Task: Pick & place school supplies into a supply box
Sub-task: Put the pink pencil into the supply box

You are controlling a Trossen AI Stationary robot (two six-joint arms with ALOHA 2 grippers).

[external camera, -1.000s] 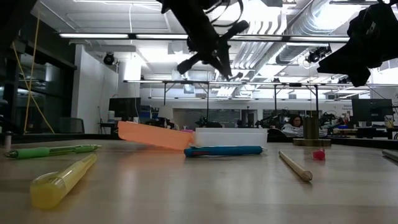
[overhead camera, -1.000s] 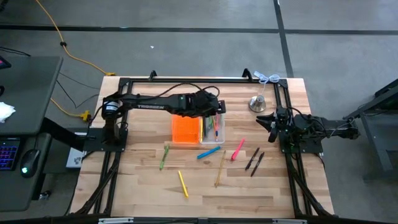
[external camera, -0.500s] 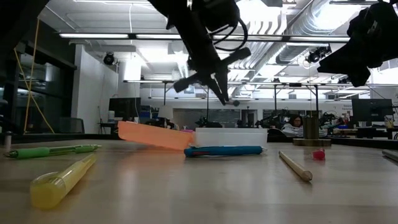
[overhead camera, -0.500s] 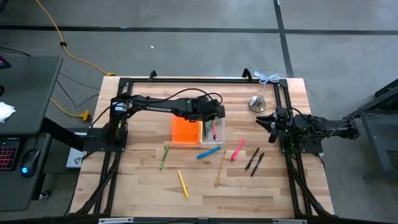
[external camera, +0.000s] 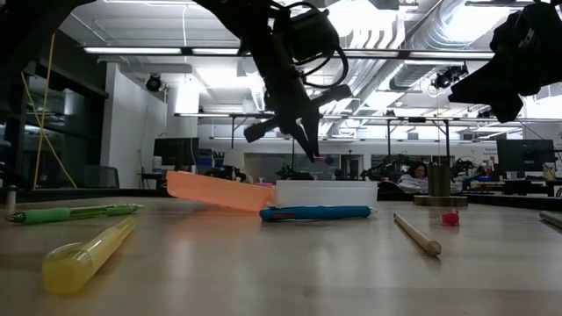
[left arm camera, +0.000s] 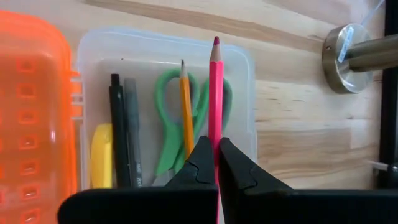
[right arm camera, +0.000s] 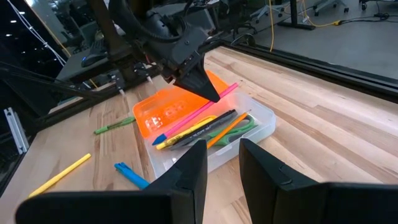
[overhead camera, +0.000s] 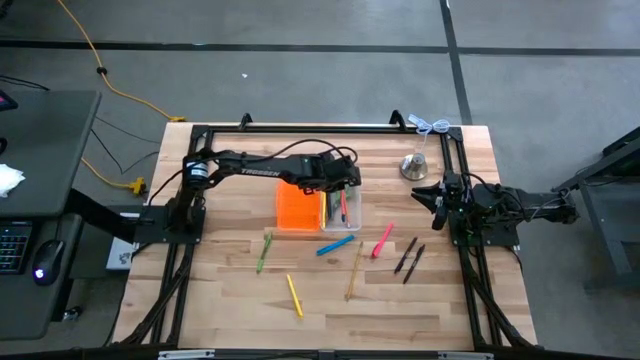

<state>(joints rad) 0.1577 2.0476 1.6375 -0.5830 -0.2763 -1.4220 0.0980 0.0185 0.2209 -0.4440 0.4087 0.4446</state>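
The left tool (left arm camera: pixel 216 163) is gripping a pink pencil (left arm camera: pixel 215 99) above the clear tray of the supply box (left arm camera: pixel 245 81); the right tool (right arm camera: pixel 222 163) is waiting open at the worktop's (overhead camera: pixel 440 300) right edge.

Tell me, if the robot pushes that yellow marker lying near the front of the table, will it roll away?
Probably, if pushed sideways: the yellow marker looks round and smooth, lying flat on the bare wooden table with nothing beside it. It likely stays stiff, since it lies straight. It seems light, being thin plastic, so a small nudge from the left gripper might send it far.
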